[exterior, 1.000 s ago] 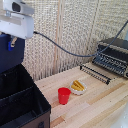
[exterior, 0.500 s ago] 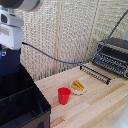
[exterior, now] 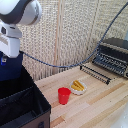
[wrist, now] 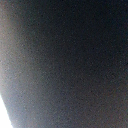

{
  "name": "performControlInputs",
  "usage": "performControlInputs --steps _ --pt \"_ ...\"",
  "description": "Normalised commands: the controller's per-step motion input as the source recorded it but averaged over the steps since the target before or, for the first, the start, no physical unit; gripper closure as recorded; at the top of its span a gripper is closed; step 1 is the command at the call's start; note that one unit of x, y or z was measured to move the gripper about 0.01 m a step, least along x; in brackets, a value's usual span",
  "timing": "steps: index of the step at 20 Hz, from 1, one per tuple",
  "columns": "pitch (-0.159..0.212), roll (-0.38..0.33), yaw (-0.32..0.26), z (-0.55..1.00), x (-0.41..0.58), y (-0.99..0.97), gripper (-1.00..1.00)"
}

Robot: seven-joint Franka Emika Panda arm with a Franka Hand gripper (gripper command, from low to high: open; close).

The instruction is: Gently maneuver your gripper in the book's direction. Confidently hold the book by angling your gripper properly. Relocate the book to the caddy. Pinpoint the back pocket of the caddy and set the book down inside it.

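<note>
In the exterior view the white and grey arm reaches in at the upper left. Its gripper point(exterior: 6, 58) sits under the white block; only a blue tip shows. It is shut on the top edge of the dark navy book point(exterior: 13, 71), which hangs upright. The book's lower part sits behind the near wall of the black caddy point(exterior: 25, 107), at the caddy's far side. The caddy stands at the exterior view's lower left on the wooden table point(exterior: 95, 112). The wrist view shows only a dark blurred surface point(wrist: 70, 60) very close to the lens.
A red cup point(exterior: 64, 95) stands on the table just right of the caddy. Beside it is a small plate with yellow food point(exterior: 77, 87). A black toaster oven point(exterior: 112, 57) with its rack out sits at the far right. A dark cable point(exterior: 65, 66) hangs behind.
The arm has lowered the book a little towards the caddy's far side. The cup, plate and oven have not moved.
</note>
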Motion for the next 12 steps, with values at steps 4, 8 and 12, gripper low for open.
performControlInputs --steps 4,8,12 --pt "0.106 0.009 0.001 0.20 0.222 -0.01 -1.00" --pt "0.118 0.001 0.007 0.52 0.023 -0.22 -1.00" --pt "0.026 0.000 0.127 0.60 0.068 -0.26 -1.00"
